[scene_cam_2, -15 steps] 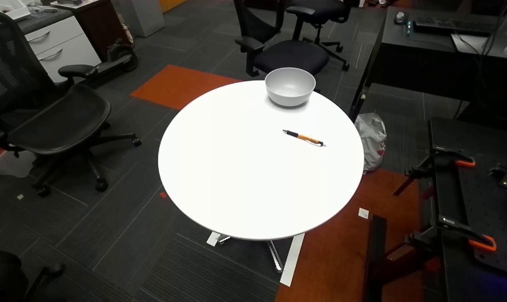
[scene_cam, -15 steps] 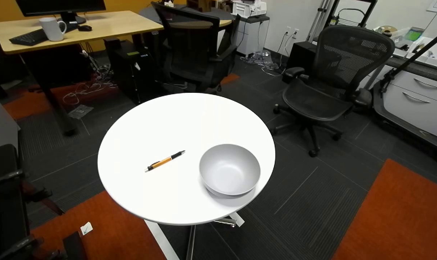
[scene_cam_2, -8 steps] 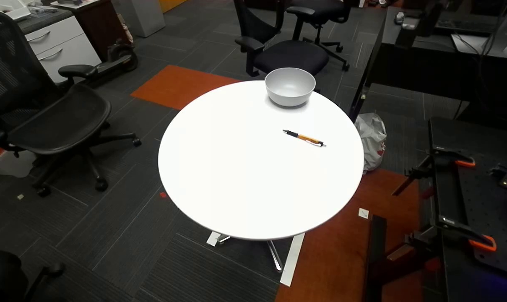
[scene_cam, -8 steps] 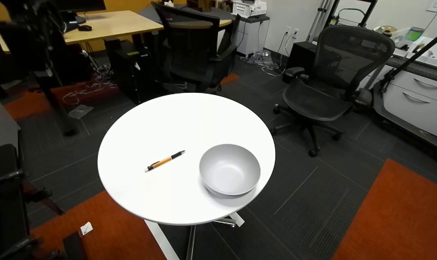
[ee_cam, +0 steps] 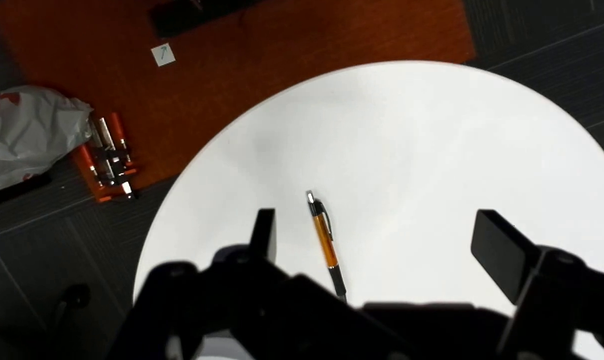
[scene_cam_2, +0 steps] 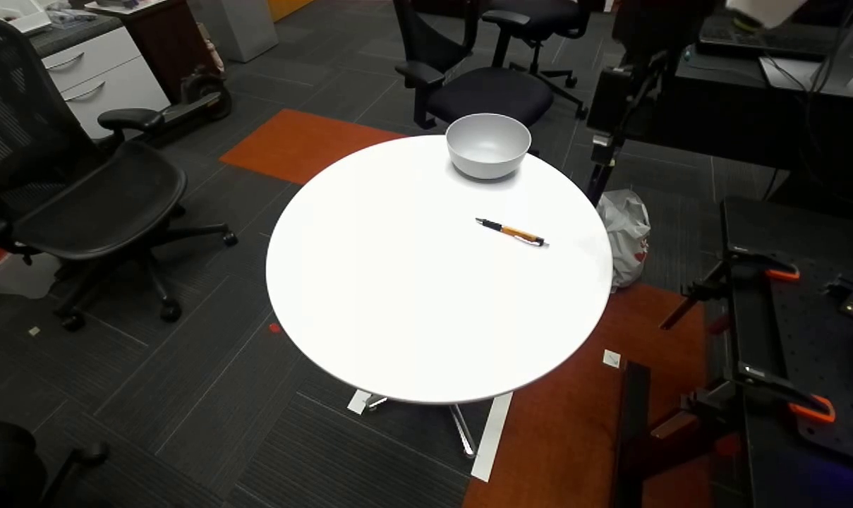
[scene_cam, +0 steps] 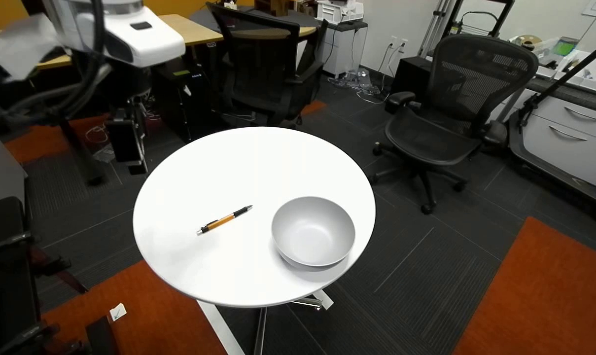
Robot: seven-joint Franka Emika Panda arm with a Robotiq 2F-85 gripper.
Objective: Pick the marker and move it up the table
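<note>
One marker [ee_cam: 326, 242], orange with a dark grip, lies flat on the round white table [ee_cam: 406, 150]; one grey bowl [scene_cam: 313, 231] stands near it but apart; the gripper [ee_cam: 375, 225] hangs well apart from both, its fingers [ee_cam: 499, 252] spread wide; in the wrist view, the marker shows between the fingers.

In the middle of an exterior view, the table [scene_cam: 248, 167] has a smooth top on a shiny metal leg [scene_cam: 262, 325], and the bowl [scene_cam: 312, 234] looks smooth and matt. The marker [ee_cam: 324, 240] looks like smooth plastic with a metallic-looking end. The bag [ee_cam: 27, 132] at the wrist view's left edge is crinkled plastic.
</note>
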